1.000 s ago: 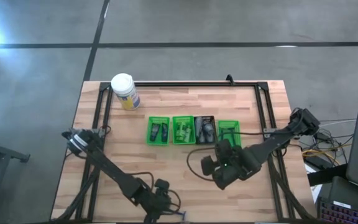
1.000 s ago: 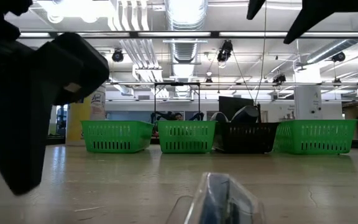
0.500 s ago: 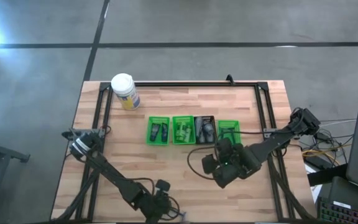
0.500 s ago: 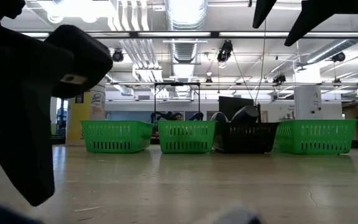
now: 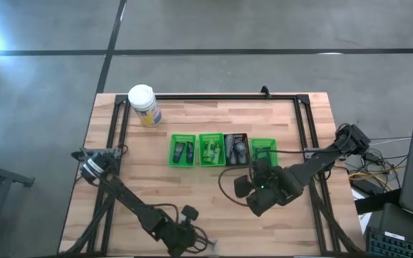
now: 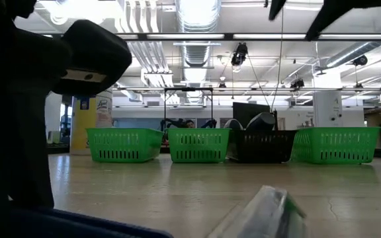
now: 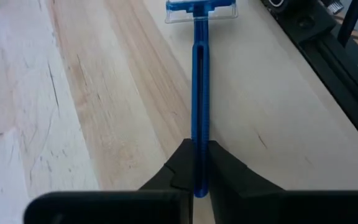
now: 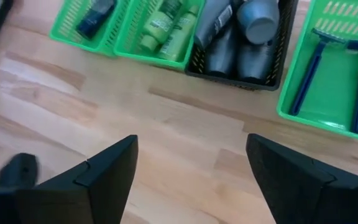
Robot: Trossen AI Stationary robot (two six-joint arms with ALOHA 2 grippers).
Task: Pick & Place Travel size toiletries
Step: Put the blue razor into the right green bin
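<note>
My left gripper (image 5: 196,239) is at the table's near edge, shut on a blue razor (image 7: 198,93). The razor's clear-capped head (image 7: 201,9) points away from the fingers and also shows in the low view (image 6: 263,215). My right gripper (image 8: 191,168) is open and empty, above the table just near of four small bins. The bins hold dark tubes (image 8: 95,17), green bottles (image 8: 166,22), grey bottles (image 8: 241,31) and two blue razors (image 8: 337,68). My left gripper pinches the razor's handle near its free end (image 7: 197,167) between its two fingers. The handle runs straight out ahead of the fingers, along them. Whether the head touches the table I cannot tell.
The bins stand in a row mid-table: three green (image 5: 183,150) (image 5: 211,149) (image 5: 264,148) and one black (image 5: 236,148). A white, yellow-labelled canister (image 5: 144,105) stands at the far left. A black frame rail (image 7: 328,43) runs close beside the razor.
My left gripper has barely moved along the near edge, but has closed on the razor. In the low view the razor's head dropped out of sight and has come back farther right.
</note>
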